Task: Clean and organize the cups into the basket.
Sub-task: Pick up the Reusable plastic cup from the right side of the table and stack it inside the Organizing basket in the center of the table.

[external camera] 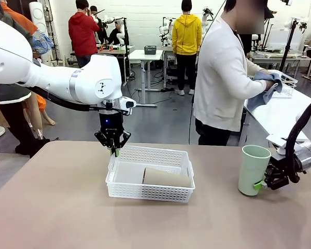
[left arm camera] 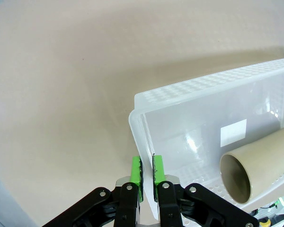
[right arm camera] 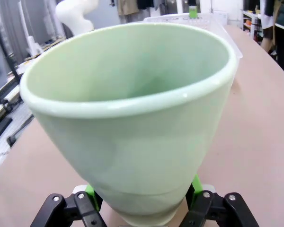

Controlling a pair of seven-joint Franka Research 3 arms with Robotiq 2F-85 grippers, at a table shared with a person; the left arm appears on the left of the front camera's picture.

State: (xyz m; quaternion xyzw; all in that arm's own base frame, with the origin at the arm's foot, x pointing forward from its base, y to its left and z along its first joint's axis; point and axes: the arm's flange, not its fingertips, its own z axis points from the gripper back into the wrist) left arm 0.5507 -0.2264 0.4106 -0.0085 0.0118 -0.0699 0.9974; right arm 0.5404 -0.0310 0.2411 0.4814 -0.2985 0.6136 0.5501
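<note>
Cups in two places: tan cup lying on its side inside the basket at the middle of the frame, green cup upright on the surface near the right edge, well apart from the basket. Right fingers low on both sides of the green cup, near its base; cannot tell whether pressing on it or only beside it. Left fingers together at the back left corner of the basket, seemingly clamped on its thin wall.

Possible troubles, by judgement only:

- Very low hold on a tall cup, with most of its height above the fingers: likely to tilt or swing out when lifted, more so on a smooth wall narrowing toward the pads.
- If lifted before a firm squeeze, cup only pushed, perhaps tipped over on the surface.
- On the way toward the middle of the frame, possible knock of the cup's bottom against the right rim of the basket, if carried too low.
- Tan cup inside free to roll; could be struck when the green one is put down.
- With any pull from the left fingers, bending of the thin plastic wall, or dragging of the basket aside.
</note>
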